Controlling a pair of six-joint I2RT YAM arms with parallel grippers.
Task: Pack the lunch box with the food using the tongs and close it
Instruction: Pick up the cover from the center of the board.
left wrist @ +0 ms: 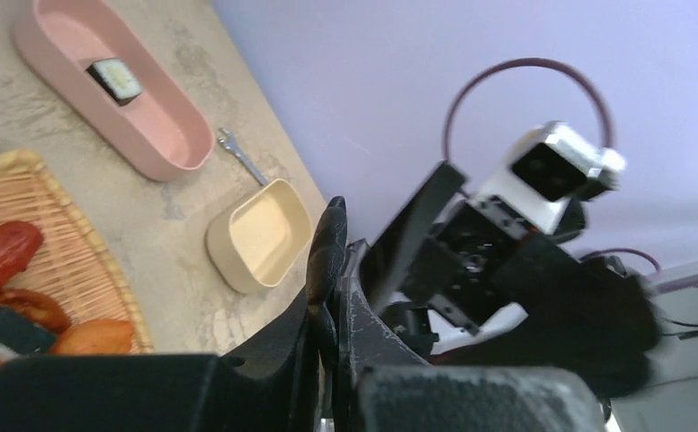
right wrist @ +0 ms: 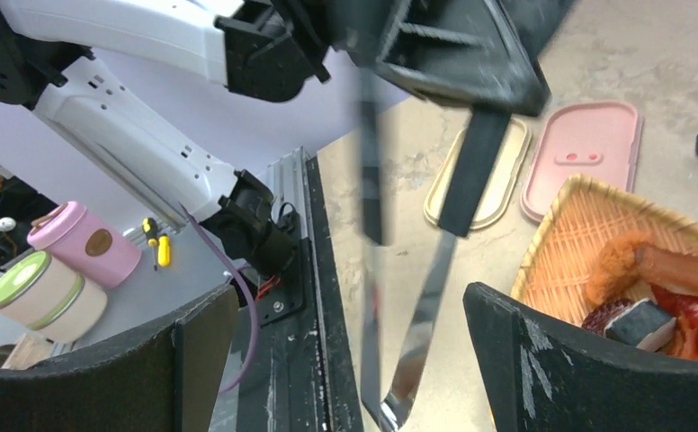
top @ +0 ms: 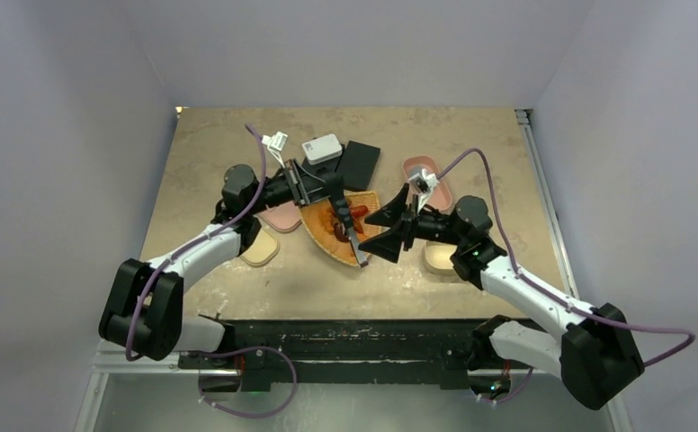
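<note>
Centrally, tongs (top: 354, 241) at wicker tray (top: 321, 237) edge

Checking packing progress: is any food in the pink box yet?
Yes, one dark-wrapped roll piece with a white centre lies inside the pink oval box.

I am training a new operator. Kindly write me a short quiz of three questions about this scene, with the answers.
1. True or false: the right gripper has its jaws shut.
2. What grips the tongs? A. the left gripper; B. the right gripper; C. nothing.
3. How many pieces of food lie in the pink box?

Key:
1. False. The jaws stand wide open, on either side of the tongs.
2. A.
3. One piece, dark outside and white inside.
</note>
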